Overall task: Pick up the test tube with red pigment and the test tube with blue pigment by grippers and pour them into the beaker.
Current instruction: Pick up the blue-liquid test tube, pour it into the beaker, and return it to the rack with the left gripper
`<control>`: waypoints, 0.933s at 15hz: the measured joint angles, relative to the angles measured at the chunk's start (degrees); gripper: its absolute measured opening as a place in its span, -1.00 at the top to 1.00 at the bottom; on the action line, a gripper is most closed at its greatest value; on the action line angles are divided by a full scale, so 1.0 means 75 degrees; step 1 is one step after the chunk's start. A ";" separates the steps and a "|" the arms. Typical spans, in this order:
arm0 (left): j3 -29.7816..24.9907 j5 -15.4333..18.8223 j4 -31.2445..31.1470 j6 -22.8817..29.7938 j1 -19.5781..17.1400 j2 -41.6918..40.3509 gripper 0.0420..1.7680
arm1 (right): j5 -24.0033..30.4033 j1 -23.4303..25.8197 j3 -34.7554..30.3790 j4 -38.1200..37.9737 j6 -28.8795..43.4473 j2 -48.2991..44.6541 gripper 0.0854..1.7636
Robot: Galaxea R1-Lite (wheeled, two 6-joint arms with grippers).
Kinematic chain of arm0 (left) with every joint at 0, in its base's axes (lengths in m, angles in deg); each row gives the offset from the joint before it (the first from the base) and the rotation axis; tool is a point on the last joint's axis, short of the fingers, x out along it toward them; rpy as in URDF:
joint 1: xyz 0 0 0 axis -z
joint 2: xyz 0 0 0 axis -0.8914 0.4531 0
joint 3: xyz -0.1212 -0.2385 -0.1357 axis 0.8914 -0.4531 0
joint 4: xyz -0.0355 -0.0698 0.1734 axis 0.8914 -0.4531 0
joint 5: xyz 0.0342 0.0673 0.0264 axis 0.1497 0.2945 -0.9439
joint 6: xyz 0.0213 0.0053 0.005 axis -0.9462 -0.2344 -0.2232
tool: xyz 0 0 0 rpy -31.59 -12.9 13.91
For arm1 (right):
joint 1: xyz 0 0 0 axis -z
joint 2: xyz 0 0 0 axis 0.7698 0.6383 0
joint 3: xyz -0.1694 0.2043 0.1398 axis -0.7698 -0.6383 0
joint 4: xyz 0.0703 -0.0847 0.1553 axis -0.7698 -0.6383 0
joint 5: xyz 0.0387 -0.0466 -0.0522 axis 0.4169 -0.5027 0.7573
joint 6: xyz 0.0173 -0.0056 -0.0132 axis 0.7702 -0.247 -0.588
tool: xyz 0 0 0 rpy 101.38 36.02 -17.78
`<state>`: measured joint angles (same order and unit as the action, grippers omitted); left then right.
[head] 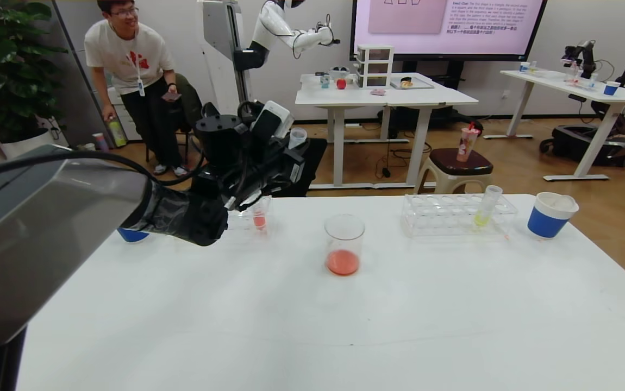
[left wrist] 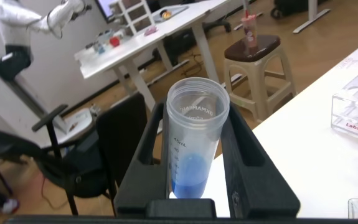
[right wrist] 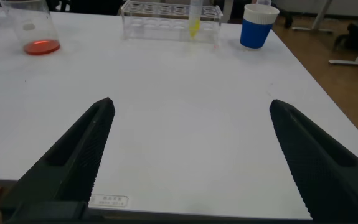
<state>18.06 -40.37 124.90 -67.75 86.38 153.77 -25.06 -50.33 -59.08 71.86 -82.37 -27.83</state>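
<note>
Clamped on the test tube with blue pigment (left wrist: pixel 195 146), your left gripper (left wrist: pixel 198 163) has its two black fingers pressed against the tube's sides, with the open mouth up and the blue liquid pooled in the rounded bottom, so nothing can spill while it is carried upright. From the head view you see that left gripper (head: pixel 269 163) raised above the far left part of the white table (head: pixel 312 315), with the tube's rim (head: pixel 297 136) poking out past the black fingers; the blue liquid itself is hidden there by the gripper body. The beaker (head: pixel 344 244) stands near the table's middle, to the right of and lower than the held tube, and already carries a shallow red layer at its bottom, which suggests the red pour is done and the blue one is what remains. A tube with reddish liquid (head: pixel 259 219) sits in the rack just beneath the left arm, well apart from the beaker. Your right gripper (right wrist: pixel 191 155) hovers low over the bare near-right table with its fingers spread wide and nothing between them; it looks idle. Farther right, a clear rack (head: pixel 456 215) holds a yellow-liquid tube (head: pixel 485 208), and a blue paper cup (head: pixel 550 215) stands beside it.
</note>
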 joint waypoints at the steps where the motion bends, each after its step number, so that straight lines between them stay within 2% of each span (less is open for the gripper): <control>1: 0.0000 0.0390 0.0306 -0.0317 0.0018 0.0164 0.47 | 0.0003 0.0000 0.0000 0.0000 0.0000 0.0000 -0.97; 3: 0.0003 0.0894 0.0496 -0.0879 0.0044 0.0385 0.47 | 0.0003 0.0000 0.0000 0.0000 0.0000 0.0000 -0.97; 7: 0.0059 0.2004 0.0772 -0.2445 0.0036 0.0686 0.47 | 0.0000 0.0000 0.0000 0.0000 0.0003 0.0000 -0.97; 14: 0.0887 0.3628 0.0907 -0.4697 0.0010 0.1263 0.47 | 0.0000 0.0000 0.0000 0.0000 0.0000 0.0000 -0.97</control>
<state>24.72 -13.16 131.70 -102.98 86.45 163.24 -25.06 -50.33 -59.08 71.86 -82.37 -27.83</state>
